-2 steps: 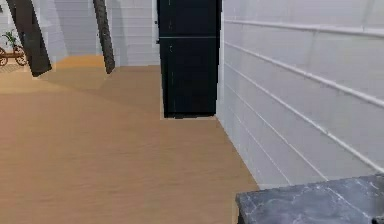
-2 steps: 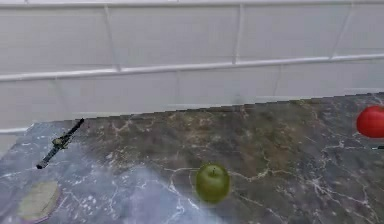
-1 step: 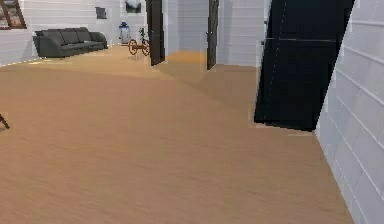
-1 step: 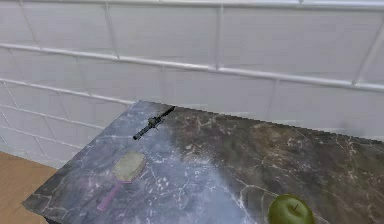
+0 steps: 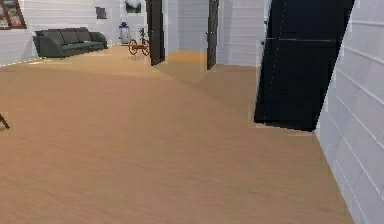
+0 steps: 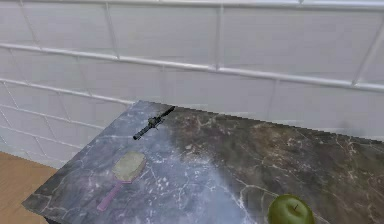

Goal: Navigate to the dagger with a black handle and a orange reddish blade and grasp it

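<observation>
A thin dark dagger-shaped thing (image 6: 153,122) lies on a dark marble countertop (image 6: 220,165) in the arm side view, near the counter's far left corner and close to the white panelled wall (image 6: 200,50). It lies slanted, from lower left to upper right. Its colours are too dark to tell handle from blade.
On the countertop lie a pale brush-like thing with a pinkish handle (image 6: 123,172) and a green apple (image 6: 290,210). The forward view has open wooden floor (image 5: 150,140), a dark sofa (image 5: 70,40), a small red bicycle-like thing (image 5: 138,45), dark open doors (image 5: 156,32) and a tall black panel (image 5: 300,60).
</observation>
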